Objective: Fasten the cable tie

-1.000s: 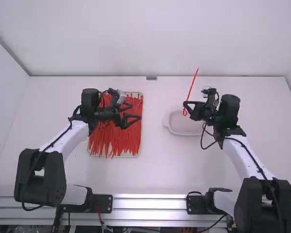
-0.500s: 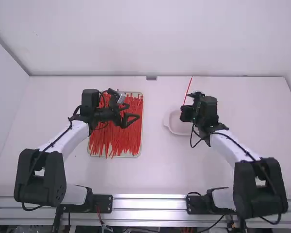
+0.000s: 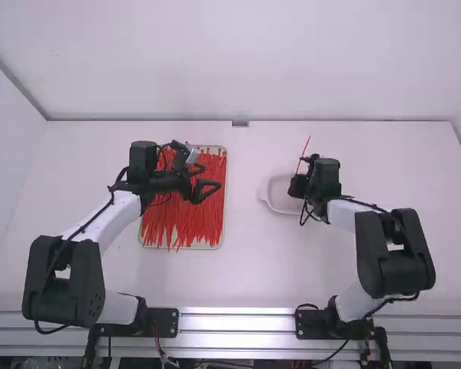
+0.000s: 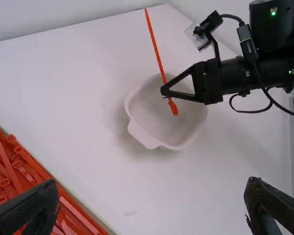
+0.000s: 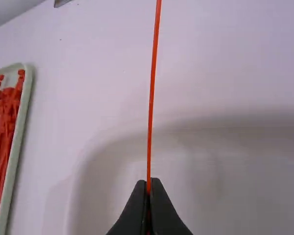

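A single red cable tie (image 3: 303, 155) stands nearly upright over the white bowl (image 3: 275, 197), its lower end pinched in my right gripper (image 3: 297, 184), which is shut. In the right wrist view the tie (image 5: 152, 98) rises straight out of the closed fingertips (image 5: 148, 185) above the bowl's rim (image 5: 112, 147). The left wrist view shows that gripper (image 4: 165, 91) side-on, with the tie (image 4: 158, 56) slanting up and its head hanging inside the bowl (image 4: 152, 137). My left gripper (image 3: 207, 189) hangs open over the tray of red cable ties (image 3: 183, 209), holding nothing.
The pale green tray (image 3: 223, 201) holds a large heap of loose red ties; its edge (image 5: 15, 142) also appears in the right wrist view, and its ties (image 4: 10, 161) in the left wrist view. Bare white table lies between tray and bowl and all around the bowl.
My right gripper has moved left and down to the bowl with the tie, whose top now stands lower. The left arm has stayed over the tray.
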Robot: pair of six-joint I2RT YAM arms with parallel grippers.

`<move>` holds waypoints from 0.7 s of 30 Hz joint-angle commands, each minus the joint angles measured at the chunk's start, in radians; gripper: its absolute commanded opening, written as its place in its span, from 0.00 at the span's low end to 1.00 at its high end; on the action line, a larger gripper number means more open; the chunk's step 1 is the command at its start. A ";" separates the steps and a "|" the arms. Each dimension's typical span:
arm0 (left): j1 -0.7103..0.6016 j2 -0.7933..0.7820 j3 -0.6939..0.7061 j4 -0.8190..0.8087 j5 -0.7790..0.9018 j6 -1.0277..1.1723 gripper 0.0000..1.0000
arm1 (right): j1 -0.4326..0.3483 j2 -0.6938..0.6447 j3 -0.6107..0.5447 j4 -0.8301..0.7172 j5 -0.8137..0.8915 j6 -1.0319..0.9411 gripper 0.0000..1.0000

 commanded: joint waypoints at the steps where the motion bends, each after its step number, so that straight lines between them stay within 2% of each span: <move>1: -0.003 0.003 0.017 -0.005 0.030 0.021 0.99 | 0.000 0.009 0.021 0.006 -0.009 0.003 0.02; 2: -0.003 0.003 0.017 -0.005 0.030 0.021 0.99 | 0.000 0.009 0.021 0.007 -0.008 0.003 0.03; 3: -0.002 0.003 0.017 -0.005 0.029 0.021 0.99 | -0.001 0.009 0.023 0.013 -0.009 0.003 0.21; 4: -0.002 0.003 0.017 -0.005 0.029 0.021 0.99 | -0.003 0.009 0.023 0.016 -0.009 0.011 1.00; 9: -0.002 0.003 0.017 -0.003 0.026 0.003 0.99 | -0.029 0.002 0.022 0.003 -0.013 0.018 1.00; 14: -0.003 0.003 0.019 -0.002 0.021 -0.001 0.99 | -0.060 -0.021 0.021 -0.004 -0.102 -0.006 1.00; 17: 0.014 -0.017 0.019 -0.022 0.021 -0.125 0.99 | -0.082 -0.068 0.021 -0.058 -0.138 -0.013 1.00; 21: 0.043 -0.068 0.019 -0.095 0.022 -0.134 0.99 | -0.084 -0.126 0.021 -0.123 -0.159 -0.021 1.00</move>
